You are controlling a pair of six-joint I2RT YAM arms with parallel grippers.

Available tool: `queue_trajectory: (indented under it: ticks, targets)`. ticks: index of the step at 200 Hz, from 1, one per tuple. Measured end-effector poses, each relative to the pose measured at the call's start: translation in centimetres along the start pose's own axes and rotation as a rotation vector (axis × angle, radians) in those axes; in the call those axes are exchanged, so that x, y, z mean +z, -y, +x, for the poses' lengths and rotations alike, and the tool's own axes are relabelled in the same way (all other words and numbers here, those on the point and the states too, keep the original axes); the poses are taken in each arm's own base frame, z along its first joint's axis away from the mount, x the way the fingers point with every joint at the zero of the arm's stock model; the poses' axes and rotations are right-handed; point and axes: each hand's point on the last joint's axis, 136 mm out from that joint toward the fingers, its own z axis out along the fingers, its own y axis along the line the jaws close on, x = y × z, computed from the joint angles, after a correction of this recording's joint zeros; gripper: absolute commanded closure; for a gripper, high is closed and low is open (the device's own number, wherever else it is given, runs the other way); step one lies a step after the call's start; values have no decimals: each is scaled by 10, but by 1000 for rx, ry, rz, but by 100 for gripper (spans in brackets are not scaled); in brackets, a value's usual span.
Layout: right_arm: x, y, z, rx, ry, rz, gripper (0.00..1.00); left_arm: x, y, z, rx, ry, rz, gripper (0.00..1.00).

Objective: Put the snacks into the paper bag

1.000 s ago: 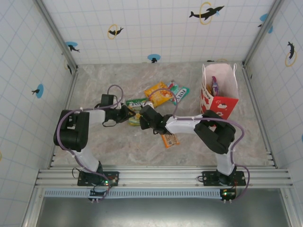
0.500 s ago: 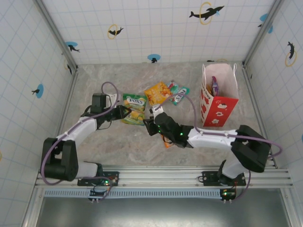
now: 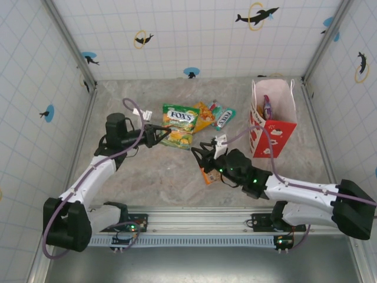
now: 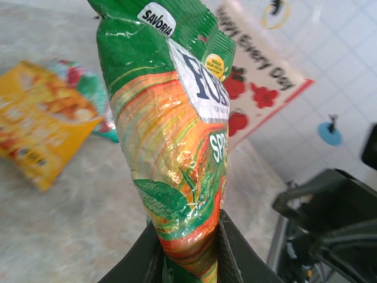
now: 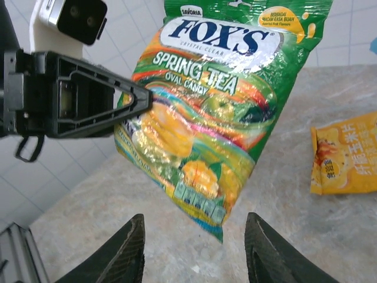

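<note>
Left gripper [image 3: 154, 134]: clamped on one edge of the green packet [image 3: 179, 125], held off the table [image 3: 147, 174] at 11 o'clock of the table's middle, seen from the top. Right gripper [image 3: 203, 156]: jaws apart, nothing between them, at 5 o'clock of the packet, pointed at it, not touching.

Against a second ago: packet carried away from the right gripper toward 12 o'clock, now overlapping the yellow-orange pouch [image 3: 204, 113]. Left arm [image 3: 94, 171] stretched long instead of folded. Right arm [image 3: 294, 188] drawn back toward 5 o'clock, elbow far out at the right edge. Orange bar [image 3: 207, 175] unmoved at 6 o'clock of the right gripper, partly under it. Teal packet [image 3: 225, 118] unmoved at 3 o'clock of the pouch. Paper bag [image 3: 272, 134] upright as before at 2 o'clock of the table, purple packet [image 3: 267, 107] inside.

From the left wrist: dark fingers [image 4: 141, 262] pressed together on the crinkled foil, packet bulging and seen nearly edge-on. Bag's printed face with red fruit behind at 1 o'clock, pouch flat on the table at 9 o'clock.

From the right wrist: packet's full front, "FOX'S SPRING TEA" readable, lower corner hanging clear above the table. Left gripper biting in from 9 o'clock. Own fingertips [image 5: 134, 236] set wide at the bottom, marble showing between.
</note>
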Motion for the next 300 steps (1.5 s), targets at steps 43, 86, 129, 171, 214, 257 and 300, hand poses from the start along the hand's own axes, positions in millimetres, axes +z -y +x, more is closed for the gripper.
queue_trajectory:
  ticks: [43, 86, 129, 171, 214, 257, 300]
  targets:
    - [-14, 7, -19, 54, 76, -53, 49, 8, 38, 1, 67, -15, 152, 98]
    - [-20, 14, -27, 110, 124, -87, 49, 12, 57, 2, 104, -23, 227, 99]
    - [-22, 8, -44, 132, 171, -157, 50, 18, 76, 4, 133, -31, 290, 99]
    - [-22, -1, -48, 135, 178, -229, 75, 25, 81, 12, 127, -61, 321, 97]
    - [-25, -7, -50, 119, 179, -262, 95, 28, 76, 11, 120, -59, 306, 72]
    - [-31, 0, -51, 93, 175, -214, 98, 34, 63, 1, 105, -30, 228, 27]
    - [-38, 22, -70, 15, 178, -70, 97, 45, 32, -15, 60, 7, 67, 11]
